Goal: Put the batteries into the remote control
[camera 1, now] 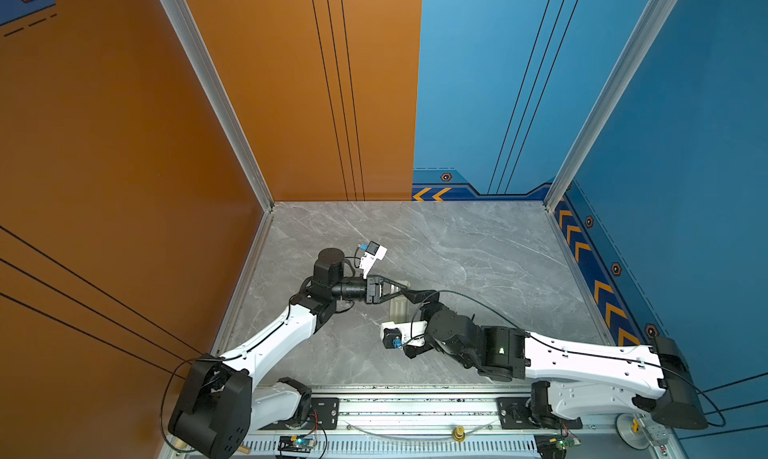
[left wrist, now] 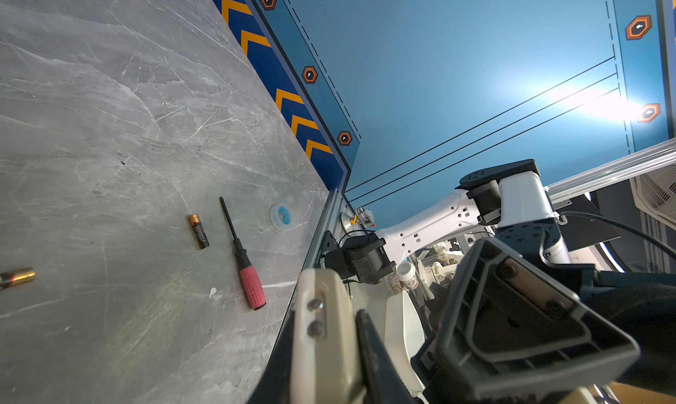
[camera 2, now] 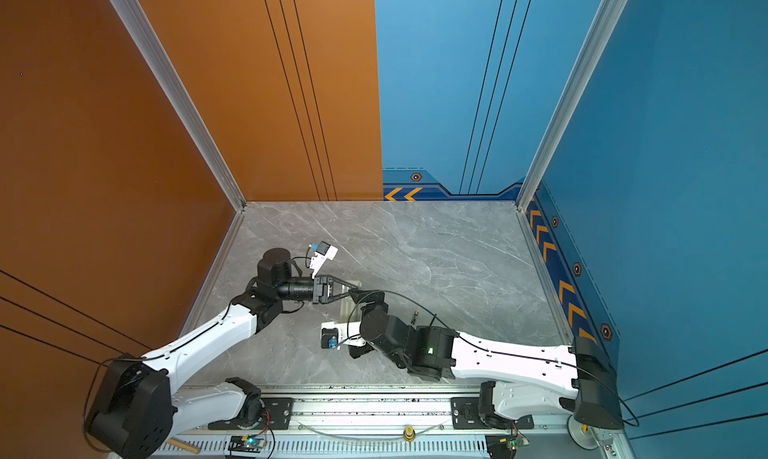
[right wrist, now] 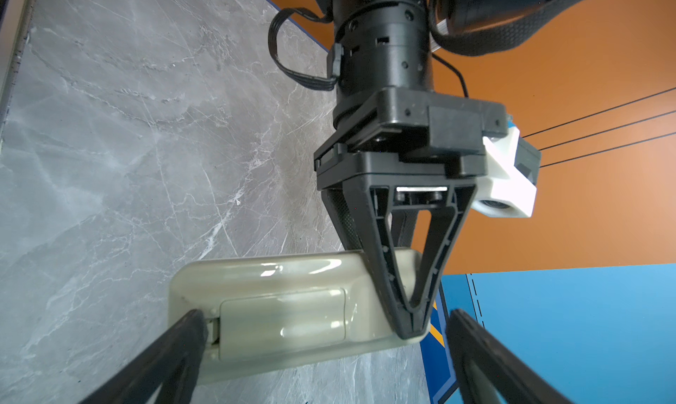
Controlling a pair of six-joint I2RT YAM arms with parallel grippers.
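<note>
The remote (camera 1: 400, 307) is held up above the desk (camera 1: 478, 249) near its middle, between the two arms. The left claw (right wrist: 409, 320) sits at one end of it; the right claw (right wrist: 322, 332) straddles the opposite end. On the desk, a battery (left wrist: 199, 231) lies just beside a screwdriver (left wrist: 243, 257), another battery (left wrist: 16, 278) well apart, a tape roll (left wrist: 281, 215) near the desk's edge.

Robot lab: panelled test cell (camera 1: 685, 187), aluminium rail (camera 1: 415, 411).

Grey marble tabletop (camera 1: 478, 249), orange-blue walls (camera 1: 124, 124)
</note>
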